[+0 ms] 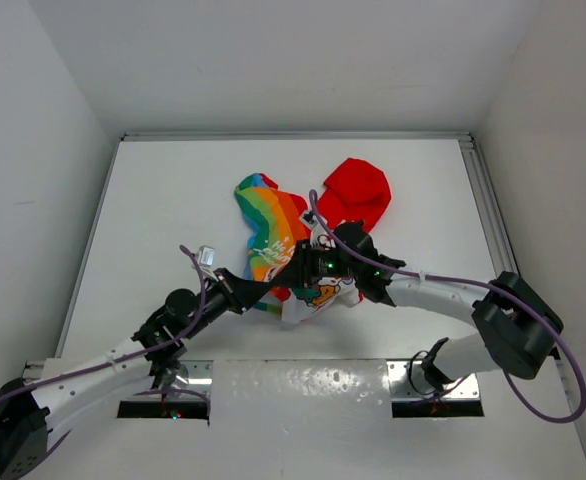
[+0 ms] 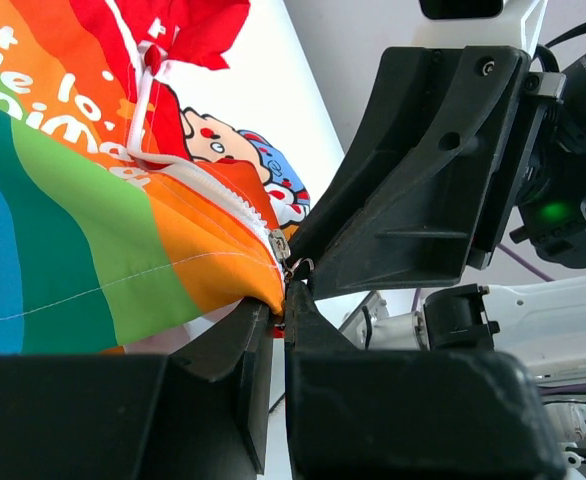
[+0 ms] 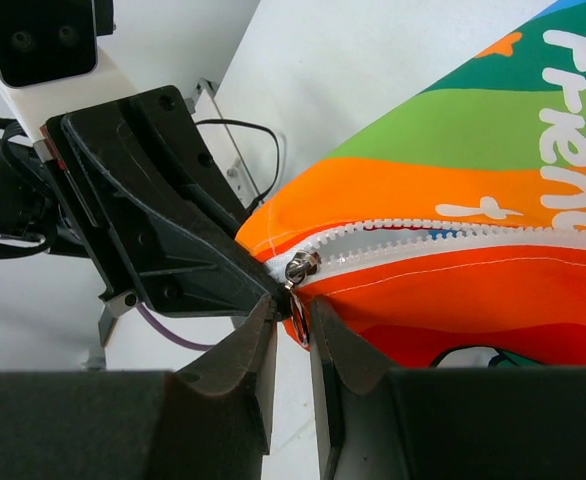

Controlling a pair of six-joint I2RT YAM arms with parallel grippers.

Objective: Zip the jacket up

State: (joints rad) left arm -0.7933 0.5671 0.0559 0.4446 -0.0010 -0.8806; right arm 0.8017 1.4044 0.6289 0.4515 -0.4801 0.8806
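Rainbow-striped child's fabric jacket [image 1: 271, 245] with a red hood [image 1: 358, 190] lies crumpled in the middle of the white desk [image 1: 163, 200], both arms meeting at its lower edge
The left pincer [image 2: 281, 312] is pressed together on the jacket's orange bottom corner, just under the small silver metal slider [image 2: 279, 243] at the foot of the zip. The right pincer [image 3: 291, 325] faces it from the opposite side, its black fingers [image 3: 248, 345] close together with a slim gap and the thin pull tab [image 3: 299, 318] hanging between them; whether they actually nip the tab cannot be told. Beyond the slider the white zipper teeth [image 3: 443, 232] run apart, the two orange edges unjoined. The tips of the two pincers almost touch at the slider, and the hood lies toward the far side of the desk
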